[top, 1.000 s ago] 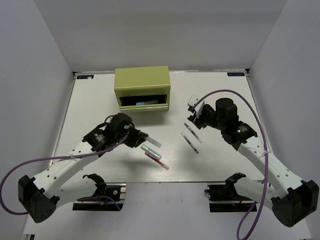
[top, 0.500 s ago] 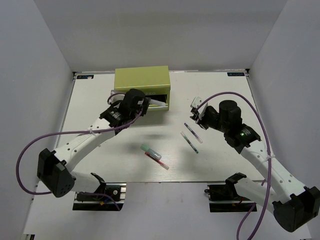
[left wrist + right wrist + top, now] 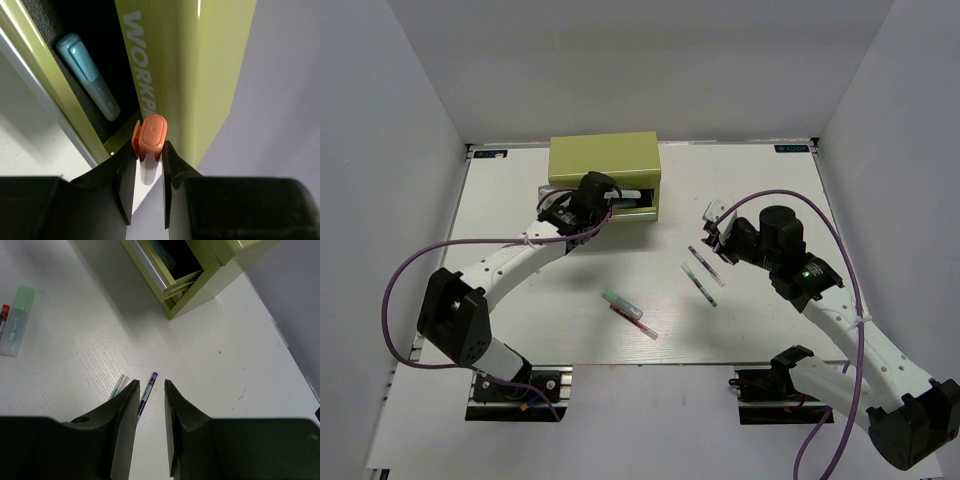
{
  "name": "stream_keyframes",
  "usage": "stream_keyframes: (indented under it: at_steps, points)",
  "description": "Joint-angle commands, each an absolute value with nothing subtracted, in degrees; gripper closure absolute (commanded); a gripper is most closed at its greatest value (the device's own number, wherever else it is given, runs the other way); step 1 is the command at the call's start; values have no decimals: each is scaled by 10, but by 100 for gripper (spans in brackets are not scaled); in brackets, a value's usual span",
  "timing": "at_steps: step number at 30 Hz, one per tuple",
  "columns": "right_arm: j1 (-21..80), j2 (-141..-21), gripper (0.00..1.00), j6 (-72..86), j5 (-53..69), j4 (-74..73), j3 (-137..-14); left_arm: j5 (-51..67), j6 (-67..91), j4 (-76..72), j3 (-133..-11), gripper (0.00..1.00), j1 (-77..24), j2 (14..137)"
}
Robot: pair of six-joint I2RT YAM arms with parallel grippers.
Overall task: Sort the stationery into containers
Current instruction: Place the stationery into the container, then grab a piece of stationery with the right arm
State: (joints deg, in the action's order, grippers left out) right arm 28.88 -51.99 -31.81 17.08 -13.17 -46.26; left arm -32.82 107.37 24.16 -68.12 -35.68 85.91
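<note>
One marker in hand. The left gripper (image 3: pixel 149 158) is clamped on the orange-ended marker (image 3: pixel 151 137), pinching the body just below the cap. The cap sits against the lettered front of the olive tool chest (image 3: pixel 603 160), just beside the open drawer (image 3: pixel 55 84). A blue marker (image 3: pixel 90 80) already lies on the dark liner inside.

Our judgement: the step in hand is the drop-off. The cap looks to be at the drawer's edge rather than squarely over the cavity. We would shift it over the liner beside the blue marker, lower it, and only then part the fingers, so it cannot glance off the rim.

The right gripper (image 3: pixel 150 386) is narrowly parted and holds nothing. It hovers over two thin pens (image 3: pixel 705 265) on the table (image 3: pixel 520 330). A green-ended marker (image 3: pixel 617 299) and a red pen (image 3: pixel 633 322) lie unsorted, close together.
</note>
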Motion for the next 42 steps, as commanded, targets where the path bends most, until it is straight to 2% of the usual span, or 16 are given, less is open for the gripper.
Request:
stream_keyframes:
  at_steps: [1, 5, 7, 10, 11, 13, 15, 18, 21, 26, 30, 32, 36, 38, 42]
  points:
    - [285, -508, 67, -312, 175, -120, -467, -351, 1097, 224, -697, 100, -348, 856]
    - [285, -509, 62, -314, 173, -120, -466, -345, 1097, 224, -697, 100, -338, 868]
    - [285, -509, 56, -315, 172, -120, -466, -339, 1097, 224, -697, 97, -338, 874]
    - [286, -510, 53, -316, 172, -120, -466, -334, 1097, 224, -692, 81, -332, 874]
    - [284, -510, 53, -316, 173, -120, -467, -334, 1097, 224, -692, 69, -332, 874]
    - [284, -513, 52, -317, 177, -120, -468, -329, 1097, 224, -692, 53, -332, 874]
    - [284, -514, 52, -317, 176, -121, -468, -323, 1097, 224, -692, 44, -327, 874]
    - [284, -517, 50, -320, 181, -125, -470, -317, 1097, 219, -686, 36, -327, 874]
    - [285, -521, 49, -324, 187, -131, -475, -304, 1097, 207, -676, 35, -322, 868]
    - [287, -534, 50, -342, 278, -184, -504, -250, 1041, 179, -624, 35, -322, 816]
    - [291, -566, 52, -343, 356, -214, -526, -200, 961, 161, -550, 38, -322, 716]
    - [294, -588, 52, -346, 380, -238, -546, -170, 865, 151, -503, 38, -322, 635]
    - [318, -648, 48, -369, 427, -279, -582, -159, 679, 228, -473, 32, -322, 504]
    - [345, -681, 46, -369, 418, -279, -594, -164, 644, 328, -451, 22, -322, 441]
    - [389, -758, 44, -357, 378, -272, -623, -153, 634, 409, -398, 14, -322, 356]
